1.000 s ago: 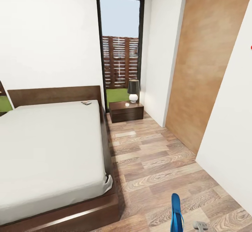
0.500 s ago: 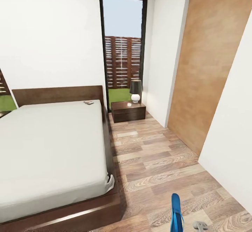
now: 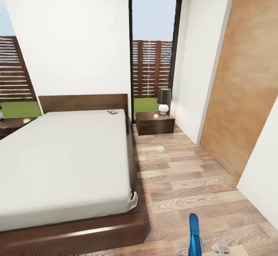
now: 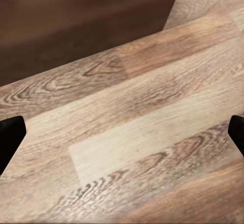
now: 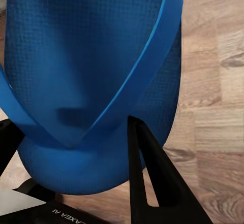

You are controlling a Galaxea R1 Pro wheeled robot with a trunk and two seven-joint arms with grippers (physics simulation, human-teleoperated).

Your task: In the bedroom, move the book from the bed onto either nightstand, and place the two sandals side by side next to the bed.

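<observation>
Room: you're looking down the bedroom, white walls, wood-plank floor (image 3: pixel 181 178), a tall dark-framed window (image 3: pixel 154 55) at the far end and a brown door (image 3: pixel 247 82) along the right side.

Bed: the bed (image 3: pixel 69 159) takes up the left half of your head view, dark frame, pale mattress, headboard against the far wall.

Book: the book (image 3: pixel 112 112) is a small pale grey thing lying flat on the mattress, up at the far right corner by the headboard. Too small to read any cover detail from here.

Nightstand: the nightstand (image 3: pixel 155 122) sits on the floor just right of the bed's head end, in front of the window, with the lamp (image 3: pixel 163 100) standing on its top. Book and nightstand are near each other but apart.

Sandal: one blue sandal (image 3: pixel 194 234) is standing up on edge at the bottom of your head view, over the floor to the right of the bed's foot corner.

Right gripper: your right gripper (image 5: pixel 76 148) is clamped on that sandal; in the wrist view a dark finger (image 5: pixel 152 178) sits across the sole right where the straps meet.

Left gripper: your left gripper (image 4: pixel 122 132) has its jaws spread wide, the dark fingertips (image 4: pixel 10 137) at opposite edges of the wrist view with bare floor between them and the dark bed frame beyond.
</observation>
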